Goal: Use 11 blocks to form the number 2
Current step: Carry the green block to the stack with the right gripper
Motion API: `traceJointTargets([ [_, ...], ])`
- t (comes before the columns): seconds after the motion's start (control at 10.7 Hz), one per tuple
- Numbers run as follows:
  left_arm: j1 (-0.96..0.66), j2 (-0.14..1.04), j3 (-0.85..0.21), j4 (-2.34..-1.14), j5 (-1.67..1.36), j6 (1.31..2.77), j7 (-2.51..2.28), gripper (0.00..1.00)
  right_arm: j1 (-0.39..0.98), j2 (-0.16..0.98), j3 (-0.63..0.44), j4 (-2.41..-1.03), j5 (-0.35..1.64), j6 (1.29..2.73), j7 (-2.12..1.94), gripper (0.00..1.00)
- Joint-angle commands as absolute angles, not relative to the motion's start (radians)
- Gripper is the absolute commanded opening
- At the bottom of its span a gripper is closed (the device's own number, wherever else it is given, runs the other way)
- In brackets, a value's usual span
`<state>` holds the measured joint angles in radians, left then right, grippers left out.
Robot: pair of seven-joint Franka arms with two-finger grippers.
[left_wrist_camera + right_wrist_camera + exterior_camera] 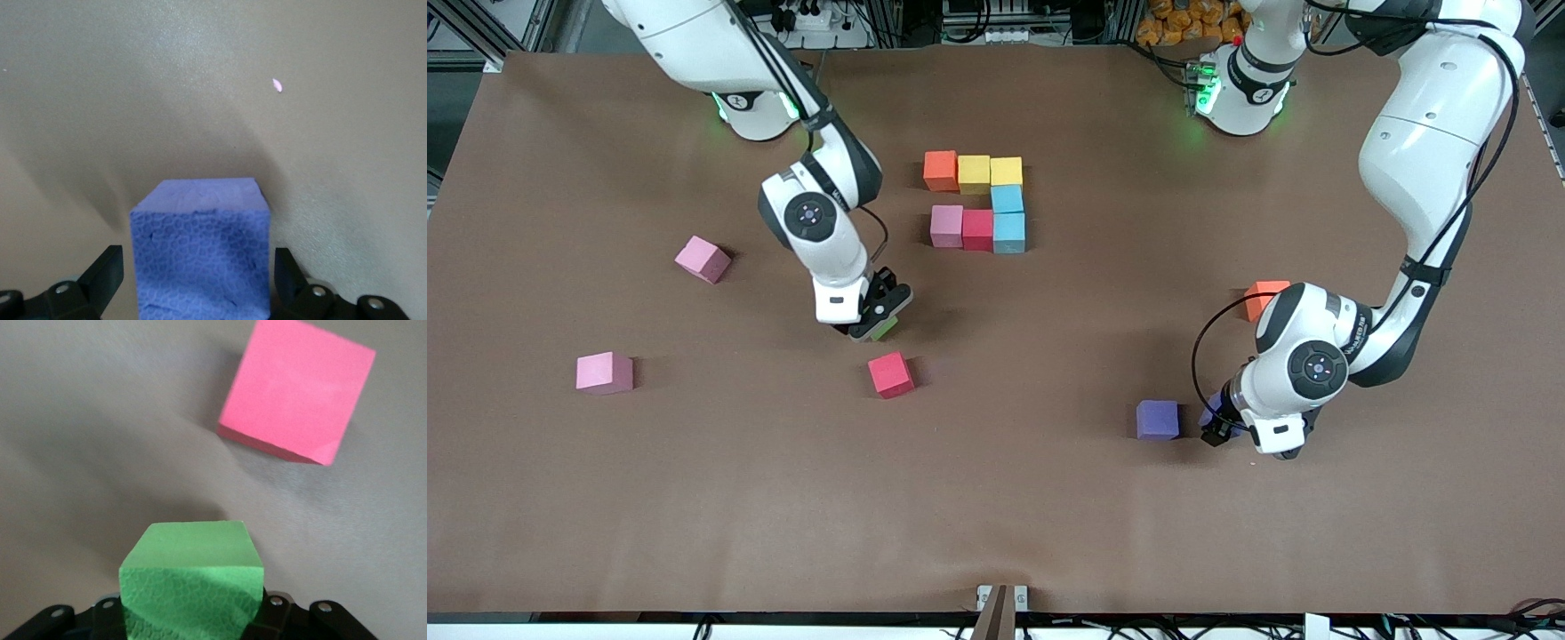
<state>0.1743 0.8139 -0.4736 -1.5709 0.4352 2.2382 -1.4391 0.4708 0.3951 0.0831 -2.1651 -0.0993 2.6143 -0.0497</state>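
Observation:
The started number 2 (978,200) holds an orange block (941,171), two yellow ones, two light blue ones, a red one and a pink one (946,225). My right gripper (876,320) is shut on a green block (193,580), low over the table, nearer the front camera than that group. A loose red block (297,393) lies close by. My left gripper (1218,425) is open and straddles a purple block (200,253), with a gap at each finger (107,273). A second purple block (1158,420) sits beside it.
Two loose pink blocks (703,259) (604,372) lie toward the right arm's end of the table. A loose orange block (1264,298) sits by the left arm's elbow. The loose red block (890,373) rests just nearer the front camera than my right gripper.

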Motion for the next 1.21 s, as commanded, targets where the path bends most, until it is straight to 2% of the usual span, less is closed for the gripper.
traceJointTargets([
  [0.0,0.166,0.818,-0.462,-1.572,0.462,2.252,-1.466,1.0,0.552,0.359,0.086,-2.177,-0.104,2.609,0.244,0.4],
  [0.28,0.166,0.818,-0.462,-1.572,0.463,2.252,-1.466,1.0,0.609,0.377,0.086,-2.148,-0.104,2.603,0.539,0.4],
  [0.56,0.166,0.818,-0.46,-1.572,0.463,2.252,-1.465,1.0,0.649,0.394,0.086,-2.102,-0.104,2.52,0.76,0.4],
  [1.12,0.164,0.818,-0.46,-1.571,0.463,2.252,-1.465,1.0,0.718,0.456,0.086,-2.098,-0.103,2.576,0.871,0.4],
])
